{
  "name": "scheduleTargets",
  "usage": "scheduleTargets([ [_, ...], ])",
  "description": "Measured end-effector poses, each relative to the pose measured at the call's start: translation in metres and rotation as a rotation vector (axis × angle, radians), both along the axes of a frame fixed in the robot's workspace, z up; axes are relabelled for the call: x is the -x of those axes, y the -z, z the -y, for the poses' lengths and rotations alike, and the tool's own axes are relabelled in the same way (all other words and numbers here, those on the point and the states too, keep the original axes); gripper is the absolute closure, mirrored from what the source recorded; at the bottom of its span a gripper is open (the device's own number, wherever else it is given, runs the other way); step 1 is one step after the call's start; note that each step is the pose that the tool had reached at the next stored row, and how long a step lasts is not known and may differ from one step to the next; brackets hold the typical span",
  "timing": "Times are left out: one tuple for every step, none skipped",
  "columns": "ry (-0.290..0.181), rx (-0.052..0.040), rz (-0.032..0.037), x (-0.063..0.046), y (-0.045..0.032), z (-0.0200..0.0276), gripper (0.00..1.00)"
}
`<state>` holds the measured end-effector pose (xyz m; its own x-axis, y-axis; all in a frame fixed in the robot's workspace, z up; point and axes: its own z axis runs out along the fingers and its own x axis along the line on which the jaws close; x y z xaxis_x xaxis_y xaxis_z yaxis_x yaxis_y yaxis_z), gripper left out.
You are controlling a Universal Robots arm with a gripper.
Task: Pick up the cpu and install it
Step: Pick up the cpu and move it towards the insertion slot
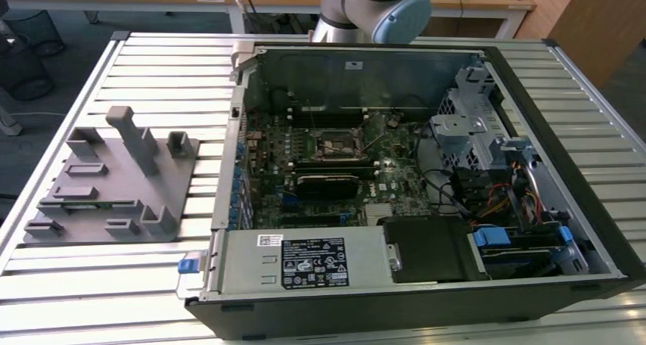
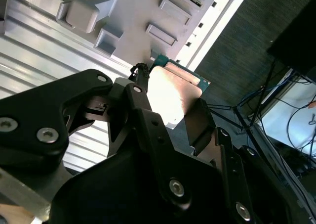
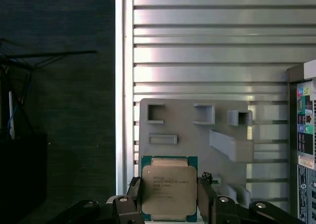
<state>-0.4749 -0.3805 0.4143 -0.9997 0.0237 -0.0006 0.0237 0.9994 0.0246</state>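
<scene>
The cpu [image 3: 169, 184] is a flat square chip with a silver-grey metal top and a green rim. My gripper [image 3: 170, 197] is shut on it, one black finger [image 3: 134, 193] against each of two opposite edges. In the second wrist view the cpu [image 2: 174, 83] glints between the same fingers [image 2: 198, 121] of the gripper [image 2: 170, 99]. It hangs well above the grey fixture plate [image 3: 192, 135] on the slatted table. In the exterior view the dark square socket [image 1: 331, 143] sits mid-motherboard inside the open computer case [image 1: 565, 118].
The grey fixture plate [image 1: 111, 178] with raised blocks and slots lies on the exterior view's left of the case. The slatted metal table [image 1: 151, 73] ends at an edge [image 3: 123, 85] beside dark floor. The arm's base [image 1: 368, 8] stands behind the case. Cables and drive cages [image 1: 474, 133] crowd the case's right.
</scene>
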Motion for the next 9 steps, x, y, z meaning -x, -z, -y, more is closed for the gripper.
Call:
scheduleTargets([
  [0.0,0.0001,-0.0001,0.0,-0.0022,-0.0002,0.46],
  [0.0,0.0001,0.0,0.0,-0.0044,-0.0004,0.46],
  [0.0,0.0001,0.0,0.0,-0.0064,-0.0005,0.46],
  [0.0,0.0002,-0.0001,0.0,-0.0083,-0.0006,0.46],
  [0.0,0.0002,0.0,0.0,-0.009,-0.0006,0.46],
  [0.0,0.0001,0.0002,0.0,-0.009,-0.0006,0.46],
  [0.0,0.0001,0.0003,0.0,-0.0091,-0.0006,0.46],
  [0.0,0.0001,0.0001,0.0,-0.0094,-0.0006,0.46],
  [0.0,0.0002,0.0,0.0,-0.0095,-0.0006,0.46],
])
